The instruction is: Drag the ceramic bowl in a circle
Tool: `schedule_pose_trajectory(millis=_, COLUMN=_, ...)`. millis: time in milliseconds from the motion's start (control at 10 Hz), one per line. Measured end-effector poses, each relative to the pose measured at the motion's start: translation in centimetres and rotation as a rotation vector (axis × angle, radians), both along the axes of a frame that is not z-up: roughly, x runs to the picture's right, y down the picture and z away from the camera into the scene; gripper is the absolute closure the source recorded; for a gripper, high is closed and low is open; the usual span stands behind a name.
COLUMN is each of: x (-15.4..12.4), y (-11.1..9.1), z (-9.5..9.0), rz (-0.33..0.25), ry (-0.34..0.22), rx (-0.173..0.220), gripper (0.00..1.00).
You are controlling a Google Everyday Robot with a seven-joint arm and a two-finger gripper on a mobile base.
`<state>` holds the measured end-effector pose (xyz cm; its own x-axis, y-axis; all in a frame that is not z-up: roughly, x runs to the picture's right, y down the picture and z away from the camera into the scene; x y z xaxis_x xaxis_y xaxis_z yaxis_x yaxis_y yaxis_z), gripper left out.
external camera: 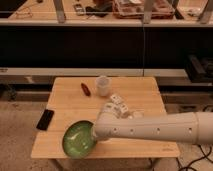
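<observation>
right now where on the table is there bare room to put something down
Free wood: the table's left part between the red object and the black phone, and the back right corner beyond the cup. Crowded: the front, where the gripper meets the ceramic bowl at the front left edge, the arm crossing behind it, white items mid-table.

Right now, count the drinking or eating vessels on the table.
2: the ceramic bowl at the front-left edge, with the gripper at its right rim, and a white cup near the back. Arm may hide others.
</observation>
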<state>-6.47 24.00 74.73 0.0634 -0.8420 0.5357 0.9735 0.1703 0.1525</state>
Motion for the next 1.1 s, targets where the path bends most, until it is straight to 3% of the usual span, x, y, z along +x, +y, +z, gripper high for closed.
schedule_pose_trajectory(millis=100, x=-2.6, y=-0.6, z=0.8, rz=-0.020, ry=-0.037, rx=0.006, gripper=1.00)
schedule_pose_trajectory(millis=300, x=-6.3, y=-1.9, z=4.4, rz=-0.032, ry=-0.068, rx=0.007, gripper=1.00)
schedule_pose_trajectory(millis=500, x=-7.3, y=-5.9, z=9.5, rz=0.038, ry=-0.047, rx=0.032, gripper=1.00)
schedule_pose_trajectory(millis=600, x=-7.1, y=-7.6, z=10.9, rz=0.074, ry=-0.035, rx=0.044, gripper=1.00)
schedule_pose_trajectory(millis=900, x=-1.5, y=-12.7, z=13.8, rz=0.208, ry=0.045, rx=0.090, gripper=1.00)
schedule_pose_trajectory(millis=1000, x=0.6, y=-13.1, z=13.8, rz=0.230, ry=0.073, rx=0.095, gripper=1.00)
schedule_pose_trajectory(millis=1100, x=4.6, y=-12.7, z=13.2, rz=0.256, ry=0.128, rx=0.087, gripper=1.00)
